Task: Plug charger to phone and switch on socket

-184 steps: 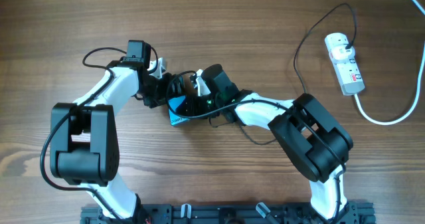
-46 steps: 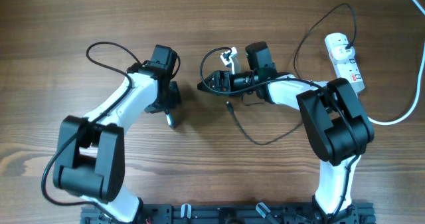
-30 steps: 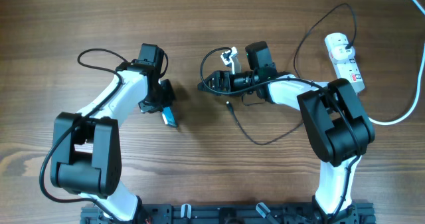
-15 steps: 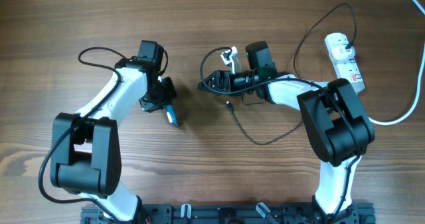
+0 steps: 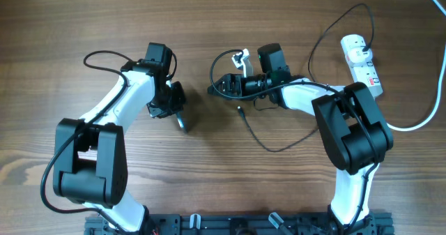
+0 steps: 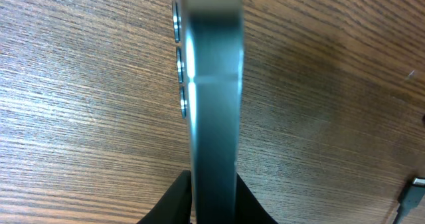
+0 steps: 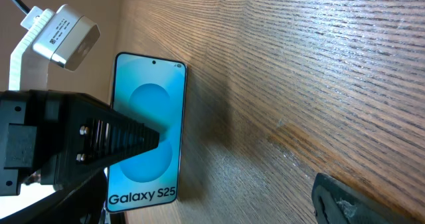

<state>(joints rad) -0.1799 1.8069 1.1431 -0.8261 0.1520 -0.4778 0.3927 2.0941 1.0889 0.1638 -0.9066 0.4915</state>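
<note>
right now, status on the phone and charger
Left gripper shut on phone, held on edge. Right gripper open, empty. Charger plug loose on table, not in phone.

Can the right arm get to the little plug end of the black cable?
Probably yes. The plug tip lies bare on the table close beside the right gripper, which looks open and empty. The left gripper holds the phone off to the side, out of the way.

Overhead view: even, diffuse light across the table point(image 5: 223, 26); shadows are soft and short. Left wrist view: the phone point(image 6: 212, 117), close to the lens, blurs toward the top, while the wood grain is sharp. Right wrist view: pale sheen on the wood at upper right.
</note>
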